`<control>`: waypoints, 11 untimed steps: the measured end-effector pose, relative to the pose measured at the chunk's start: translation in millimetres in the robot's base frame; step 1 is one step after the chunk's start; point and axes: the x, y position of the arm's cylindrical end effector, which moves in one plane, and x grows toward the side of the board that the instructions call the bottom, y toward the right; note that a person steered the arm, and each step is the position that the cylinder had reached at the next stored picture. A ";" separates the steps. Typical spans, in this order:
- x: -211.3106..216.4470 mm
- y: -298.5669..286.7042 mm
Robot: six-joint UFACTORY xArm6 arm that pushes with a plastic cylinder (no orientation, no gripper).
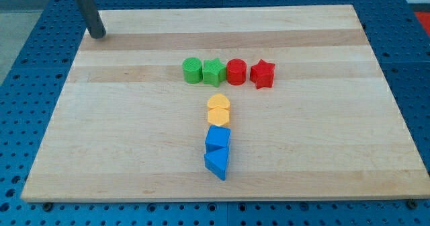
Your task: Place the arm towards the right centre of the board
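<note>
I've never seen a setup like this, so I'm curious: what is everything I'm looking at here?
wooden board: one, pale wood, fills the view
blue perforated table: one, under the board
green cylinder block: one, row's left end
green star block: one, next right
red cylinder block: one, next right
red star block: one, row's right end
yellow blocks: two, below the row
blue blocks: two, below the yellow
my tip: one dark rod, top left corner, far from all blocks

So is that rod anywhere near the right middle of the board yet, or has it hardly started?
Hardly started, by the look of it. My tip sits at the board's top left corner, far from all the blocks. The whole crossing to the view's right centre is left. The row from green cylinder to red star lies roughly between, so the path may need to skirt it.
</note>
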 end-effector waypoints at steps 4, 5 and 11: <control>-27.4 365.6; -14.7 462.4; 108.2 560.1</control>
